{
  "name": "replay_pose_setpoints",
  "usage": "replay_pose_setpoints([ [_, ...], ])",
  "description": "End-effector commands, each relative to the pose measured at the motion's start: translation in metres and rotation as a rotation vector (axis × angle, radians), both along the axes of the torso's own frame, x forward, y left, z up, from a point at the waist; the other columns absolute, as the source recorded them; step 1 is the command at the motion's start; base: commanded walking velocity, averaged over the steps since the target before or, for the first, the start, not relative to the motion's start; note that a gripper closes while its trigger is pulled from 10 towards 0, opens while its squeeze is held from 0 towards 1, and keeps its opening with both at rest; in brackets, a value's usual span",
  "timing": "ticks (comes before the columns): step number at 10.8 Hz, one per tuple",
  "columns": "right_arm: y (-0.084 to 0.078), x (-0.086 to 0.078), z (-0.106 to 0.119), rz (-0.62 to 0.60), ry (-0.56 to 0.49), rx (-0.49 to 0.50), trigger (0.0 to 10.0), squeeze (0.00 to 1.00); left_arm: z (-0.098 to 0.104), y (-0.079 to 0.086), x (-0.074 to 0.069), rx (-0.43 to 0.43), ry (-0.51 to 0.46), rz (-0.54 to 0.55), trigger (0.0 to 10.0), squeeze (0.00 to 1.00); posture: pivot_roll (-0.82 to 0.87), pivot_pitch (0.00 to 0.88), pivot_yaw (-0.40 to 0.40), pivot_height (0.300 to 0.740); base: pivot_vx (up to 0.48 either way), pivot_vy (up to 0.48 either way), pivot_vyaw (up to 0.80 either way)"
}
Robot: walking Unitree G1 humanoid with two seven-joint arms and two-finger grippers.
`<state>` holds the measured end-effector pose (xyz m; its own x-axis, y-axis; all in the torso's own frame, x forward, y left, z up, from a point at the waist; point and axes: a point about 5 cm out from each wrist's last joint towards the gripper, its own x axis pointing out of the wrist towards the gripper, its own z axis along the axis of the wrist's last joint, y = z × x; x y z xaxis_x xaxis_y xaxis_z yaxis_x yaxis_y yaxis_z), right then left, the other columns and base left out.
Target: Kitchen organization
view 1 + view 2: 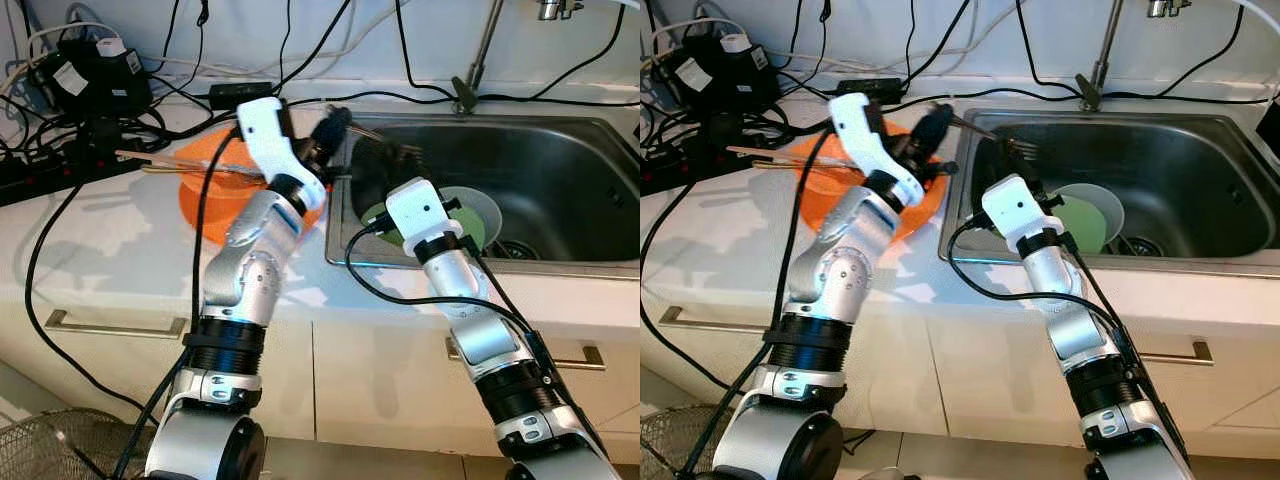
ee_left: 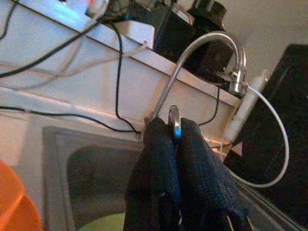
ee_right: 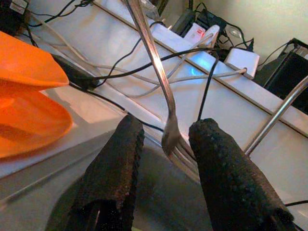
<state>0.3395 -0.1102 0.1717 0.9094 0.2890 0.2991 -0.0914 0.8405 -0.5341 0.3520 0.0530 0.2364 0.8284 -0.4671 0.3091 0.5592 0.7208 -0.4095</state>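
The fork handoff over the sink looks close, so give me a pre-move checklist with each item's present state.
1. Left gripper shut on the fork handle: ok, fingers closed around the metal end.
2. Right gripper open for the tines: ok, fingers apart on either side of the fork head.
3. Right gripper already pinching the fork: not ok, gaps show on both sides.
4. Fork over the sink edge: ok.
5. Green plate resting in the sink below: ok.
6. Orange plate and chopsticks clear of the arms: cannot tell, the left arm overlaps them.
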Motion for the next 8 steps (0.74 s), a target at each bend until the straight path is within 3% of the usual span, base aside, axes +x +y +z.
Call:
replay_pose_setpoints([
  [1, 0.003, -0.001, 0.001, 0.012, -0.009, -0.002, 10.0, 0.00, -0.003, -0.008, -0.004, 0.012, 0.007, -0.033, 10.0, 0.00, 0.04, 0.000, 0.072, 0.740, 0.000, 0.000, 0.00],
  [5, 0.004, 0.000, 0.001, -0.001, -0.010, 0.012, 10.0, 0.00, -0.013, -0.017, -0.010, 0.111, 0.014, -0.104, 10.0, 0.00, 0.05, 0.000, 0.079, 0.740, 0.000, 0.000, 0.00],
  [8, 0.004, 0.001, 0.001, -0.010, -0.009, 0.016, 10.0, 0.00, -0.013, -0.018, -0.012, 0.128, 0.014, -0.115, 10.0, 0.00, 0.05, 0.000, 0.081, 0.740, 0.000, 0.000, 0.00],
])
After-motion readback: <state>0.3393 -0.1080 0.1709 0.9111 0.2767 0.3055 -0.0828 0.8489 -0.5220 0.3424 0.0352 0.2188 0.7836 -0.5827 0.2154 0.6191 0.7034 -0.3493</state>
